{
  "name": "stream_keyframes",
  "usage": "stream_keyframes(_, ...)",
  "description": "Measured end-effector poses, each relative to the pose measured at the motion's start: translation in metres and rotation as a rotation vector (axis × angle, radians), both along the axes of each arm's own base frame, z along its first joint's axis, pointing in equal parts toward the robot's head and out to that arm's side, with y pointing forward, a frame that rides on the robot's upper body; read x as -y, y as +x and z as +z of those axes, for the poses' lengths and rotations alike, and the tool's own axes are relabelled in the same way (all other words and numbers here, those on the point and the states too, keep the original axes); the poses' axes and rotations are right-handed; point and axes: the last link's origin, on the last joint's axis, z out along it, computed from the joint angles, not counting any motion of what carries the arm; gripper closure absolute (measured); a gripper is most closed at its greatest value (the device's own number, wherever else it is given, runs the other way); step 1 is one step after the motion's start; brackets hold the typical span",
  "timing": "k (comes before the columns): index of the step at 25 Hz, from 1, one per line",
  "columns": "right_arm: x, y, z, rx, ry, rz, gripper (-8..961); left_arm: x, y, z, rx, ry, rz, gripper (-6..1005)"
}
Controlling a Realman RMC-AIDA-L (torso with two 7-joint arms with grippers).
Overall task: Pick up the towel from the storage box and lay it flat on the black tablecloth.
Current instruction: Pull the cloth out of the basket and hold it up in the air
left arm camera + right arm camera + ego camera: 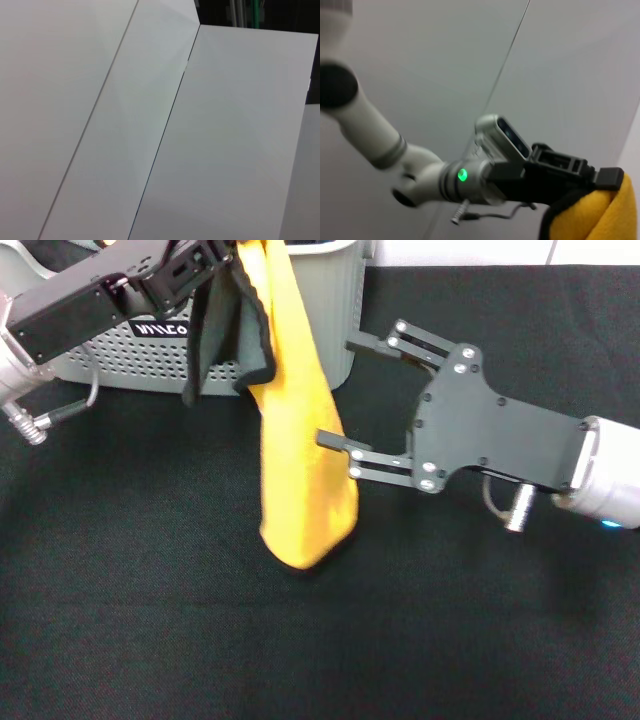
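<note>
Two hands, left hand (225,255) clamped on hanging towel (300,440), right hand (345,395) apart beside it

orange-yellow and grey-green towel (300,440) with black edging, perforated light grey storage box (120,355), black tablecloth (150,620)

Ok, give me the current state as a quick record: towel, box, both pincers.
towel: hanging, yellow face out, low end at the black tablecloth
box: at the back, on the cloth
left pincer: shut on the towel's top, above the box
right pincer: open, fingers at the towel's side, not gripping
done: towel out of box, not laid flat
</note>
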Motion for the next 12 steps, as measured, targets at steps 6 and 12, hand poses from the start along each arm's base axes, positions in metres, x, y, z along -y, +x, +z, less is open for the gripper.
stream_keyframes(6, 0.011, -0.013, -0.016, -0.041, 0.171, 0.073, 232, -0.004, 0.002, -0.009, 0.035, 0.001, -0.002, 968)
stream_keyframes(12, 0.023, -0.021, -0.025, -0.081, 0.322, 0.111, 359, -0.005, 0.005, -0.014, 0.047, -0.003, -0.01, 968)
